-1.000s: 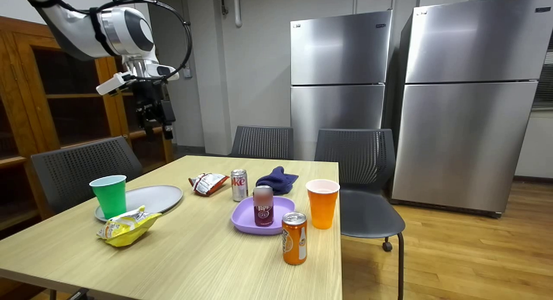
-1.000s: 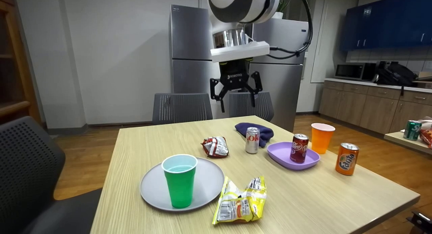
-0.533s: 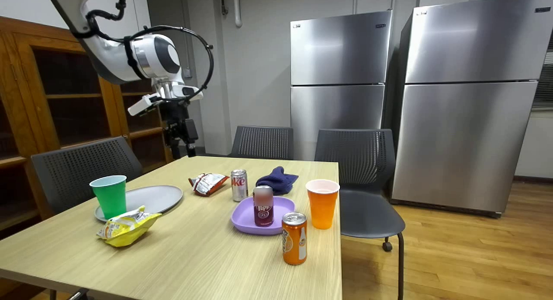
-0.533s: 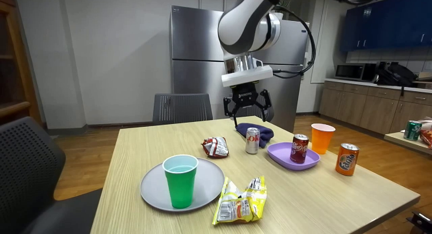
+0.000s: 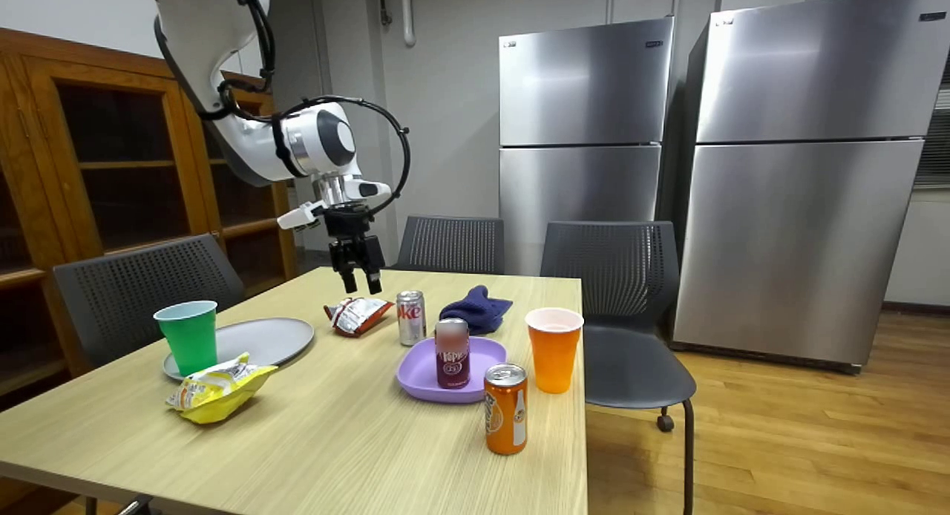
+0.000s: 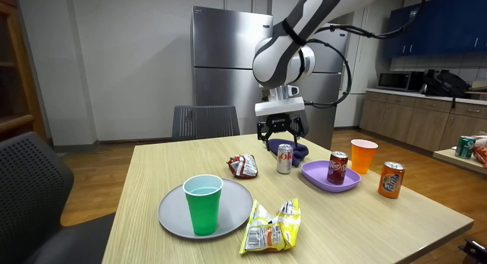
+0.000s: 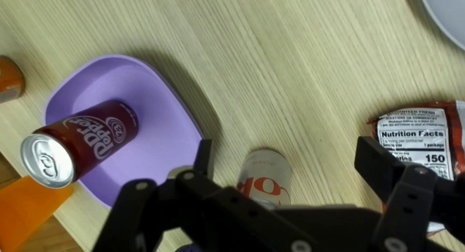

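The gripper [image 7: 287, 157] is hanging above the table [image 7: 283, 81], its jaws standing wide apart and gripping nothing. Near its fingers, and showing between them in the wrist view, the smooth metal Coke can [image 7: 267, 175] is standing with its top mostly hidden behind the gripper. One finger is covering part of the crinkled, glossy chip bag [image 7: 413, 132]; beyond the other, the shallow purple dish [image 7: 163, 135] is bearing a Dr Pepper can [image 5: 453, 355], whose upper part is looking blurred in an exterior view. Farther out, the wrist view is cutting off the grey plate [image 7: 448, 10] and the orange cup [image 7: 29, 212].
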`<state>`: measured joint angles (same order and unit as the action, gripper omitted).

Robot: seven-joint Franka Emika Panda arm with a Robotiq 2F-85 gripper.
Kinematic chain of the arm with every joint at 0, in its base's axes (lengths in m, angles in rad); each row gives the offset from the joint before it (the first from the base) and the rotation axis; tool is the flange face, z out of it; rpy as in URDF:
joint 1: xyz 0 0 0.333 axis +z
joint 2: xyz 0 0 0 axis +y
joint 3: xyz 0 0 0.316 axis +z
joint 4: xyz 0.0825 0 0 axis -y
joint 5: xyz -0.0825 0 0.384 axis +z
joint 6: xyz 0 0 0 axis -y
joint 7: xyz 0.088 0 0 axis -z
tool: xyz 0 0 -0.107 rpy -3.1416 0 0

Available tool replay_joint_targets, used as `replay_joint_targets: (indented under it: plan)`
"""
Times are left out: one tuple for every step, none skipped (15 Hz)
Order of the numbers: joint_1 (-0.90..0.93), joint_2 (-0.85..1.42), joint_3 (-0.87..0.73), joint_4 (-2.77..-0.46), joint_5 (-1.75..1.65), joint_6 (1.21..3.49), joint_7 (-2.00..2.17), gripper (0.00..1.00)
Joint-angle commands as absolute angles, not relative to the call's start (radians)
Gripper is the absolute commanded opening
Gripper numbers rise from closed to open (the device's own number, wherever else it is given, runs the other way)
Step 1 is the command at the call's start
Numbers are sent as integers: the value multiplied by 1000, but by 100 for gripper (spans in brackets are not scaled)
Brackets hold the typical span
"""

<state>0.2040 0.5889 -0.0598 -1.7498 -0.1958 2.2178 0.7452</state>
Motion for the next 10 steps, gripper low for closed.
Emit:
replay_joint_targets:
  plan:
    - [192,643,-69,-1678,-177,2266,726,100]
    - [188,654,-71,-1668,-170,2275,724,100]
    - [185,665,-74,-1657,-163,2281,724,100]
    - [183,676,-78,-1648,-159,2289,724,100]
    - [178,687,-79,-1639,-149,2297,720,100]
    - [177,698,-82,-1630,-146,2302,722,100]
    - [174,708,-83,-1623,-139,2307,721,100]
    - [172,718,-85,-1616,-134,2312,721,100]
    - [169,727,-87,-1608,-127,2314,721,100]
    - [168,735,-90,-1602,-120,2315,722,100]
